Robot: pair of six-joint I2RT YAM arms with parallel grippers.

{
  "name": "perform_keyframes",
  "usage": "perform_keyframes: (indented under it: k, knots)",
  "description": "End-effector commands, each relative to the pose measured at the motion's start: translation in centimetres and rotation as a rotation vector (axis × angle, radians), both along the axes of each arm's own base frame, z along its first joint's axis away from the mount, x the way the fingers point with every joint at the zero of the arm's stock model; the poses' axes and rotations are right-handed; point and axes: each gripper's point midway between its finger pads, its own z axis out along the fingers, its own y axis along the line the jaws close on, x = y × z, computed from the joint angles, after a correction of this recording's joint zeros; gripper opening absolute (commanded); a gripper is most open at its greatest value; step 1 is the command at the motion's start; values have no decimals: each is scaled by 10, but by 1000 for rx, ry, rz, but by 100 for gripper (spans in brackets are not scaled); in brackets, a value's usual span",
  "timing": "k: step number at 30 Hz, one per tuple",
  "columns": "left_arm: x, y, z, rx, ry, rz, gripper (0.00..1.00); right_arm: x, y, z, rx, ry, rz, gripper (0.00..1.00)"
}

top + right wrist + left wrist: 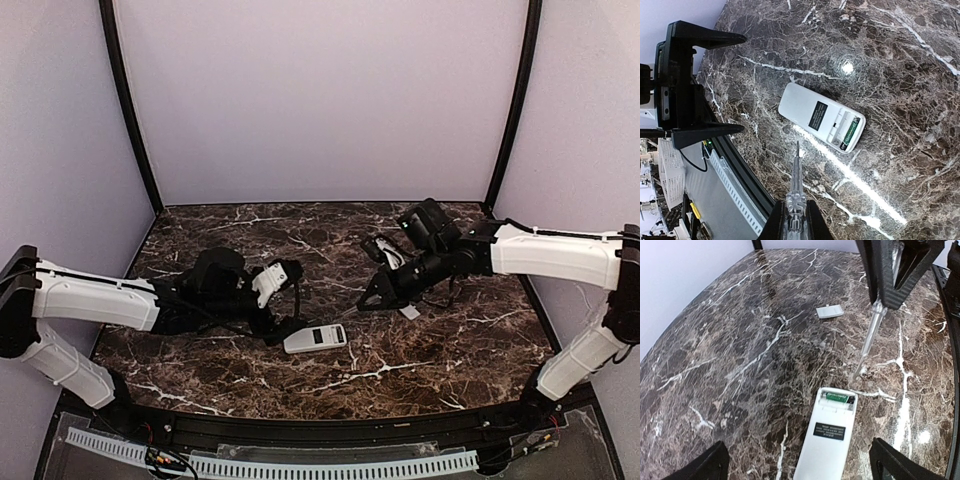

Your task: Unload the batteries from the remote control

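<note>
Left wrist cam has the remote control (824, 445) lying face down near the middle of the table (740, 365). Its cover plate (830, 312) is off and sits well apart on the far side. One green-wrapped battery (837, 398) shows in the open bay; can't tell if a second is in there. Over it the right gripper (886, 295) pinches a clear-handled screwdriver (869, 337), tip aimed down just beside the bay. At the remote's other end the left gripper (740, 82) hangs spread wide, holding nothing. My worry: nothing pins the remote, so a pry could skid or flip it. The tip might also slip off the round battery and send it rolling across that slick marble.
</note>
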Motion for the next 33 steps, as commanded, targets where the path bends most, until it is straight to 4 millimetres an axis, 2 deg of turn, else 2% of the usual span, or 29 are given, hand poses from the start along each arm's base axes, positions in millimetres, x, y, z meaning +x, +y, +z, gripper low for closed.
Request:
perform_keyframes:
  k: [1, 7, 12, 22, 28, 33]
  knots:
    - [8, 32, -7, 9, 57, 193, 98, 4, -6, 10, -12, -55, -4, 0]
    - [-2, 45, -22, 67, 124, 200, 99, 4, -9, 10, -27, -67, -2, 0]
    - [-18, 40, -28, 77, 198, 131, 97, 5, -12, 13, -48, -83, 5, 0]
    - [-49, 52, -61, 221, 250, 49, 97, 7, -28, 17, -88, -116, -1, 0]
    - [-57, 51, -71, 226, 240, -7, 97, 8, -34, 17, -100, -115, 4, 0]
    - [-56, 46, -79, 234, 226, -33, 96, 6, -34, 16, -100, -104, 12, 0]
